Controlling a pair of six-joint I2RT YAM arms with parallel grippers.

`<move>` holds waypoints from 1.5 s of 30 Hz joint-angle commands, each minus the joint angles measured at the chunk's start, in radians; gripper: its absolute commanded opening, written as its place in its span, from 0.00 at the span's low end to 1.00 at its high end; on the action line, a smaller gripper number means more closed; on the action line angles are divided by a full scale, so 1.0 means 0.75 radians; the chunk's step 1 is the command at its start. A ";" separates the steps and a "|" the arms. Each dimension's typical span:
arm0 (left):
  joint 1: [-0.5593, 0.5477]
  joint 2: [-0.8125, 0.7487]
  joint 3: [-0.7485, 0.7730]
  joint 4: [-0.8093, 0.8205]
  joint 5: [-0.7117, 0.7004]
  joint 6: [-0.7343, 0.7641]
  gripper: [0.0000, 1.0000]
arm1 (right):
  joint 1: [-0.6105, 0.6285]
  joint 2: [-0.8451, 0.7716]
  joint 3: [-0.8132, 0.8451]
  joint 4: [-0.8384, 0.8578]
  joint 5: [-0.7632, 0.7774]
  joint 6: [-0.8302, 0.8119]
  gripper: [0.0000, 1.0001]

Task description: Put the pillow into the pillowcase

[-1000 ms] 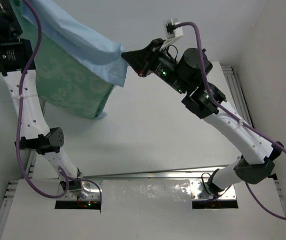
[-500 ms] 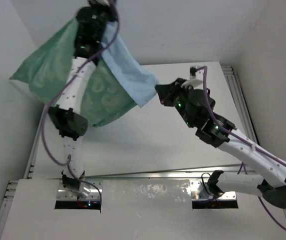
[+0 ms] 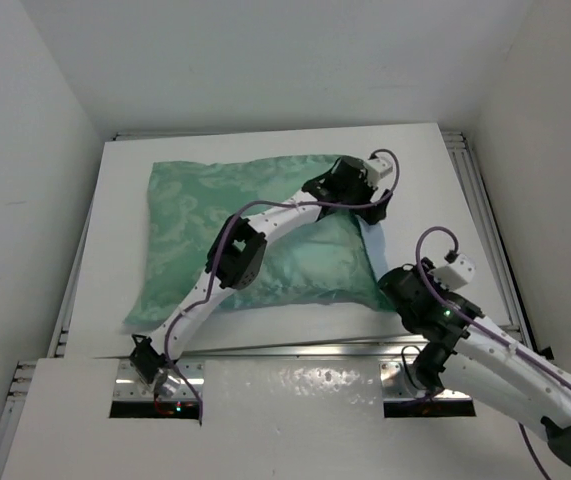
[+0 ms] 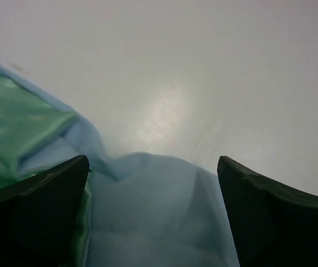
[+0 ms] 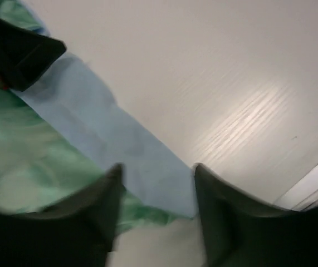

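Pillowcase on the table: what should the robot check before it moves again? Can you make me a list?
1. Pillowcase lies on the table, puffy and spread out: ok.
2. Pillow all the way inside: none of it shows, so cannot tell.
3. Light blue flap tucked in: not ok, it sticks out at the pillowcase's right end.
4. Left tool open, with the cloth under it not pinched: ok.
5. Right tool open over the flap: ok.
6. Left arm off the pillowcase: not ok, it stretches across it.
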State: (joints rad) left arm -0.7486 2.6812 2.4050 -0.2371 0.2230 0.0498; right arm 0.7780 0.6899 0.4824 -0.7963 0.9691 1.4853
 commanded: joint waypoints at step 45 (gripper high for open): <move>1.225 -1.235 -1.405 -0.432 0.085 0.244 1.00 | -0.765 1.804 1.128 0.869 -1.163 -1.132 0.39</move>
State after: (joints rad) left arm 0.1703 1.7485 1.3445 -0.6075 0.3153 0.2085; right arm 0.2359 2.0033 1.3106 -0.1917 0.1528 0.5770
